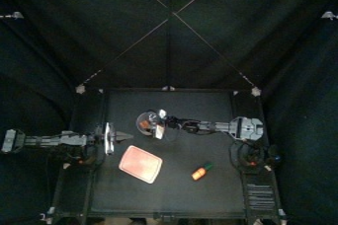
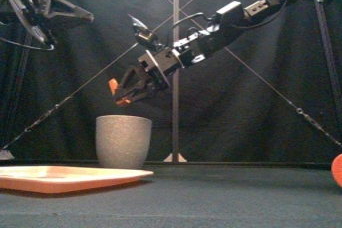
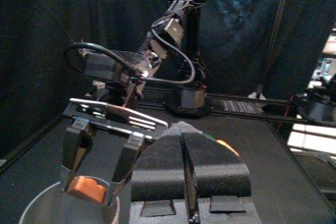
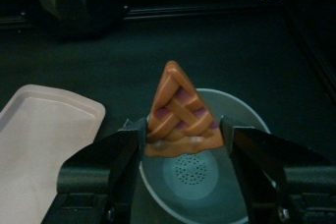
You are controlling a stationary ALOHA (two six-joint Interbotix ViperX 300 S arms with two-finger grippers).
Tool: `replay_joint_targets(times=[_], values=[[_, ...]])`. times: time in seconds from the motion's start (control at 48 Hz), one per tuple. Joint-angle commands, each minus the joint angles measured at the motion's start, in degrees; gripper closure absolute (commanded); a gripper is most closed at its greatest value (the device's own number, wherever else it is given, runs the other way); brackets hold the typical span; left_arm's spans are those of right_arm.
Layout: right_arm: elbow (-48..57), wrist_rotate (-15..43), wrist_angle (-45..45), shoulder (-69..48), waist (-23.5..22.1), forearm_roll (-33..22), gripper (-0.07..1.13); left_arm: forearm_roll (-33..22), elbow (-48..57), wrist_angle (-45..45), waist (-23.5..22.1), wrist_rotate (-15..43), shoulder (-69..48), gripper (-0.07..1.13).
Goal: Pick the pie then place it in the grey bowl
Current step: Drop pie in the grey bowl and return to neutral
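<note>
The pie (image 2: 124, 90) is an orange lattice-topped wedge. My right gripper (image 2: 131, 86) is shut on it and holds it just above the mouth of the tall grey speckled cup (image 2: 123, 140). In the right wrist view the pie (image 4: 175, 110) stands point up between the jaws, with the cup's (image 4: 197, 169) opening directly beneath. From above, the right gripper (image 1: 156, 127) hangs at the cup (image 1: 142, 123) near the table's back middle. The left wrist view shows the pie (image 3: 86, 185) over the cup's rim (image 3: 46, 206). My left gripper (image 1: 106, 138) rests at the left, jaws together.
A flat pink tray (image 1: 141, 163) lies in front of the cup, left of centre, and shows low at the left in the front view (image 2: 67, 177). A small orange toy (image 1: 200, 173) lies on the table toward the front right.
</note>
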Motion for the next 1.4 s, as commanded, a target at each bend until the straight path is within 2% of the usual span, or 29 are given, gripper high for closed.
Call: replay_joint_targets(times=[0.021,0.167,0.479,0.667,0.875,1.208,1.396], values=[[-1.4,0.0,-0.1,-1.4,-0.4,0.2,0.15,0.1,-0.7,-0.3,0.1,0.1,0.2,1.08],[-1.2,-0.1,-0.4,-1.5,-1.1,0.2,0.03,0.2,-0.3,-0.2,0.1,0.1,0.3,1.08],[-0.7,-0.3,-0.5,-2.5,-1.4,0.1,0.02,0.2,0.0,-0.2,0.1,0.1,0.3,1.08],[5.0,-0.5,-0.8,-9.1,-0.2,-1.2,0.02,0.2,0.0,-0.3,0.1,0.1,0.3,1.08],[17.9,-0.1,-6.2,-21.5,4.7,-0.3,0.02,0.2,0.1,-0.2,0.1,0.2,0.2,1.08],[38.5,0.0,-27.2,-38.3,15.3,2.9,0.02,0.2,0.6,-0.2,2.3,0.2,0.1,1.08],[43.2,0.0,-30.7,-41.9,17.4,6.7,0.03,0.3,0.7,-0.1,3.2,0.3,0.1,1.08]])
